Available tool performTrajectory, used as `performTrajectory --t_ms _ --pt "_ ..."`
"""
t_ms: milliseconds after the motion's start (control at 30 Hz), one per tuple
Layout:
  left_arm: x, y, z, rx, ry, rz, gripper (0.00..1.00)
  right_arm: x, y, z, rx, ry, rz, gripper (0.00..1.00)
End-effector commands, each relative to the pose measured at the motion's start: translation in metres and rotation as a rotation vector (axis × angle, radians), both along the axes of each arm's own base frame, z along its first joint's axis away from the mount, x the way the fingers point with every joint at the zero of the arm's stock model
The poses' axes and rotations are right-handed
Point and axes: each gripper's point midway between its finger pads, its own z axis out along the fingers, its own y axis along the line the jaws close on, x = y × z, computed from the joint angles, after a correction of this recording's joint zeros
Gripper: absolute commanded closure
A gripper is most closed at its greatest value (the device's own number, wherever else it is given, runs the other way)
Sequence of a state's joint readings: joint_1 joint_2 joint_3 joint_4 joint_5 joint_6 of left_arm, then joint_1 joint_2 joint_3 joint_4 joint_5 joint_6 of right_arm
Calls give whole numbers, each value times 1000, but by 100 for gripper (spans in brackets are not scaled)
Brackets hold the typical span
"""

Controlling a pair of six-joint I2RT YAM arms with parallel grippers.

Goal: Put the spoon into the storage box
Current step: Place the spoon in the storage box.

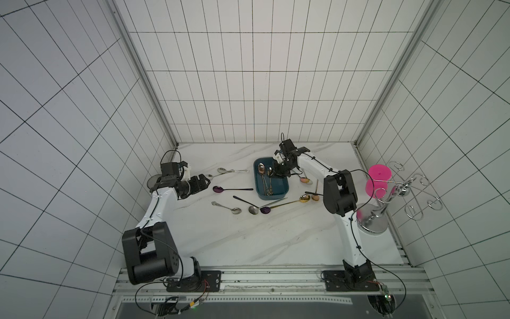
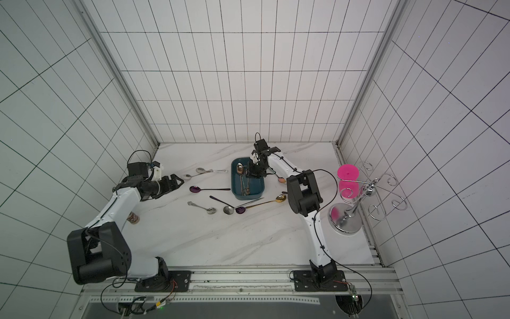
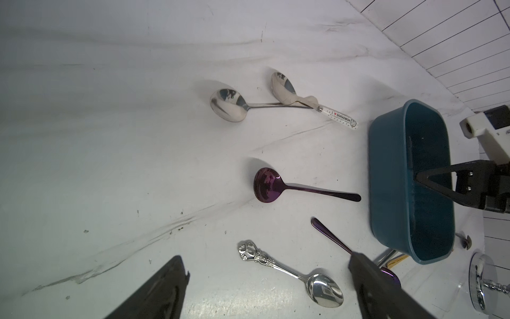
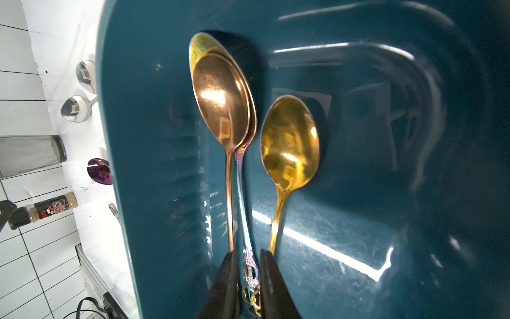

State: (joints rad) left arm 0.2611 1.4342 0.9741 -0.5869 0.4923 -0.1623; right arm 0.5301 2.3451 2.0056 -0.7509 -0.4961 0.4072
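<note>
The storage box (image 1: 284, 190) (image 2: 234, 190), a dark teal tray, sits mid-table. In the right wrist view a copper spoon (image 4: 220, 99) lies inside on top of an iridescent one, and a gold spoon (image 4: 289, 149) lies beside them. My right gripper (image 1: 276, 172) (image 4: 248, 252) reaches down into the box. Its jaws stand slightly apart around the ornate handle ends without pinching them. My left gripper (image 1: 207, 181) (image 3: 267, 256) hovers wide open left of the box (image 3: 386, 165), holding nothing. A purple spoon (image 1: 219, 189) (image 3: 266, 187) and an ornate silver spoon (image 3: 325, 290) lie on the table in front of it.
Two silver spoons (image 1: 222, 170) lie left of the box, and several more, including a long gold one (image 1: 303, 198), lie in front of it. A chrome rack (image 1: 372, 218) holds a pink cup (image 1: 379, 176) at the right. A grey tumbler (image 1: 153, 181) and a spice bottle (image 2: 133, 218) stand at the left.
</note>
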Motion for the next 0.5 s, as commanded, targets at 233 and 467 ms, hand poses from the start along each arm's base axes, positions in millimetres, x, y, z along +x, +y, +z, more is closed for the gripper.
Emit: performTrajectory --t_ms 233,467 --pt "14 -10 -16 -127 48 -4 19 -7 -24 65 -32 -135 -4 76" --pt "17 -14 -29 -164 73 -3 26 -19 -47 90 -88 -224 6 68"
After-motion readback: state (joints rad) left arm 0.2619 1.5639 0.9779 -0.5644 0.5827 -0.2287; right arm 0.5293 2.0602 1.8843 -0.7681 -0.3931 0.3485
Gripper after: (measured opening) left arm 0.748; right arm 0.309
